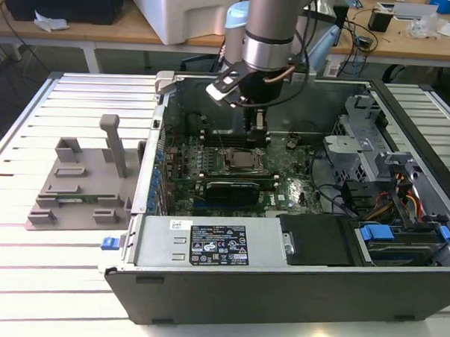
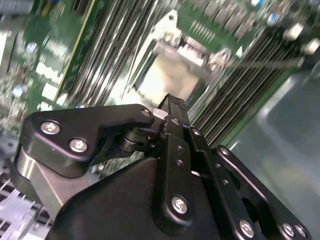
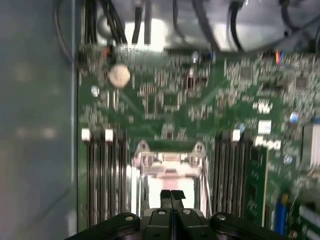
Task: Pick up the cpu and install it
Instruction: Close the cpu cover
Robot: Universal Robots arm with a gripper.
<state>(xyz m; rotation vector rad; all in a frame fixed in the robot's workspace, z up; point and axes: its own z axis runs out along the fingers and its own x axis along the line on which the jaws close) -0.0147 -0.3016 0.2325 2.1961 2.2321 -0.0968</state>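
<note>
My hand (image 3: 172,196) is narrow: in both wrist views the two black fingertips (image 2: 175,106) are pressed together, and I can see nothing between them. It hangs just above the socket (image 3: 170,161), the metal-framed square in the middle of the green board (image 3: 170,100). The cpu (image 1: 244,160) lies flat inside that socket with its silver-grey top facing up. I cannot tell whether my fingertips touch it.

Rows of dark memory slots (image 3: 102,175) run along both sides of the socket. Farther from the socket on the same board sits a round silver coin battery (image 3: 119,75), and past that a bundle of black cables (image 3: 115,20).

In the exterior view the socket sits deep inside an open computer case (image 1: 279,286), which lies on its side on a slatted white counter (image 1: 26,264). A long black card (image 1: 231,190) is plugged into the board just beside the socket. Outside the case, well apart from the socket toward the exterior view's left, a grey tray (image 1: 74,195) rests on the counter with one tall post (image 1: 115,143) standing upright on it.
</note>
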